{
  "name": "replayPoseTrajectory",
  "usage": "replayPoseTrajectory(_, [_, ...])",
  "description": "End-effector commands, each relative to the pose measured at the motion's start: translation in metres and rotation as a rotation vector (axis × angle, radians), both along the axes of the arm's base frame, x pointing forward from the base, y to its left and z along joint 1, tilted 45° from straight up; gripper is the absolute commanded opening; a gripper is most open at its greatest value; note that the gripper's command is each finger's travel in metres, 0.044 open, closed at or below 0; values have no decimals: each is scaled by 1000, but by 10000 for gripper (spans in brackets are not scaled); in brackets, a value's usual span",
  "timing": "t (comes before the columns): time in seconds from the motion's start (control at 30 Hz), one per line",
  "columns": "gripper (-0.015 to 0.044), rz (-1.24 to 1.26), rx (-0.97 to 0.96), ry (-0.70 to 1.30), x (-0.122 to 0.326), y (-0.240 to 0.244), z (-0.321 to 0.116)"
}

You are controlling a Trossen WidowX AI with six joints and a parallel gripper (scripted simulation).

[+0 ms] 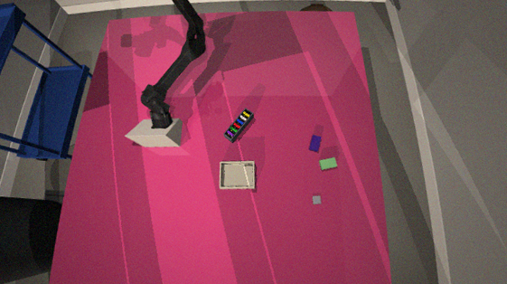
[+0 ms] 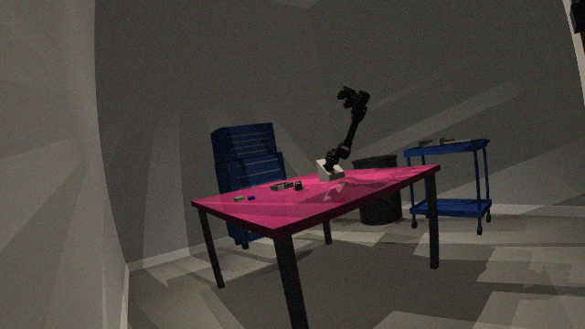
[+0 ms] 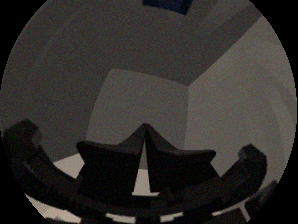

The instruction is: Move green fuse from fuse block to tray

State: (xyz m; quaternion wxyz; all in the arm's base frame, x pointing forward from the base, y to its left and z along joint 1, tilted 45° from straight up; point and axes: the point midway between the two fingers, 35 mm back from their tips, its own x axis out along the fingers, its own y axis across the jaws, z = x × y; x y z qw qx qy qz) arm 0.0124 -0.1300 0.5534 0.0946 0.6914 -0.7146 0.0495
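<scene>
The fuse block (image 1: 232, 139) (image 2: 298, 186) stands on the pink table, with a row of coloured fuses in it. The green fuse (image 1: 234, 130) sits in the block between the red fuse (image 1: 237, 125) and the purple fuse (image 1: 230, 134). The beige tray (image 1: 220, 176) lies close to the block, apart from it; its inside shows nothing. My gripper (image 3: 145, 125) is shut, its fingertips meeting with nothing seen between them. It is raised high, far from the block and the tray.
A dark blue block (image 1: 315, 143) (image 2: 251, 197), a green block (image 1: 328, 163) (image 2: 239, 198) and a small grey cube (image 1: 316, 200) lie on the table (image 1: 317, 256) beyond the tray. The arm's white base (image 1: 154, 140) (image 2: 324, 172) stands on the table. A blue cart (image 1: 57, 108) (image 2: 448, 148) stands beside it.
</scene>
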Motion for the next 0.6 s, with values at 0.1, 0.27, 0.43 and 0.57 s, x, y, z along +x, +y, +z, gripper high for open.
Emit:
replayPoseTrajectory(0.1, [74,118,87,-225,-11,-28,-17])
replayPoseTrajectory(0.27, [74,306,315,-655,-12,-86,-59])
replayPoseTrajectory(0.43, [74,411,556,-956,13,-129,-102])
replayPoseTrajectory(0.57, [74,435,689,-1090,31,-146,-124])
